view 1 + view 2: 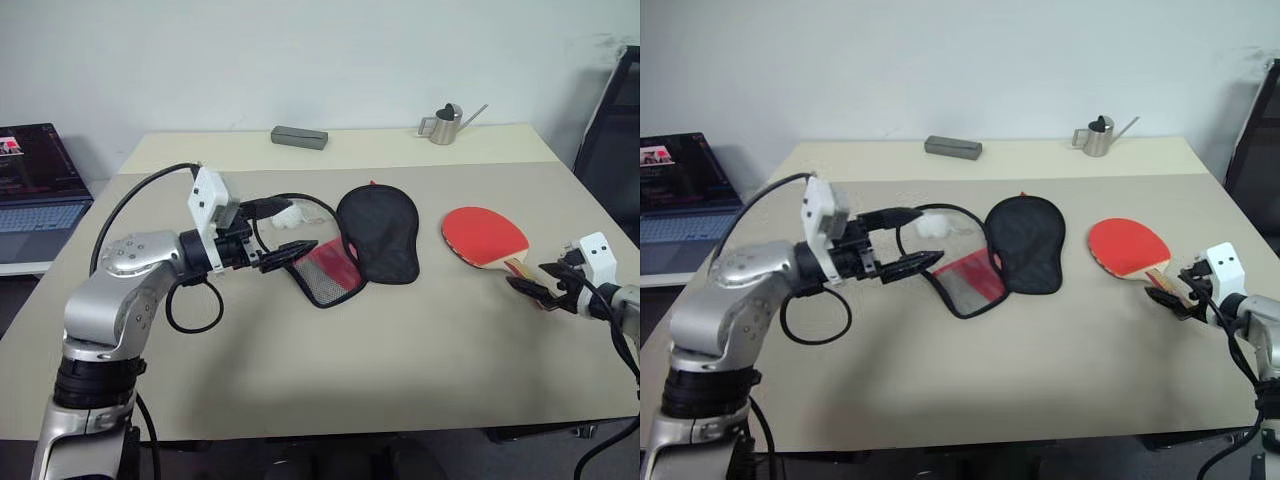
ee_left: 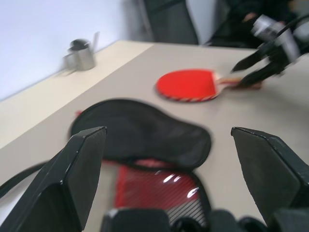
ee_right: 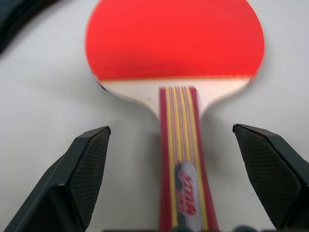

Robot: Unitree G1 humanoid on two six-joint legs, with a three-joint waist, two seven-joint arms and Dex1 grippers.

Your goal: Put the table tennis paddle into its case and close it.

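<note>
STEP: grasping paddle handle | PADDLE: table tennis paddle [image 1: 486, 236] lay flat on worktop [image 1: 300, 360], right of frame centre, beside open case [image 1: 378, 232] | RIGHT: right gripper [image 3: 171, 159] jaws spread, straddling handle, nothing pinched | LEFT: left gripper [image 1: 290, 228] jaws spread, by case mouth | TIP: best centred on handle, squeezed squarely, lifted level.

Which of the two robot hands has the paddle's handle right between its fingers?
The right gripper: the striped wooden handle of the red round table tennis paddle lies between its open black fingers. The left gripper is by the black-and-red fabric case.
</note>
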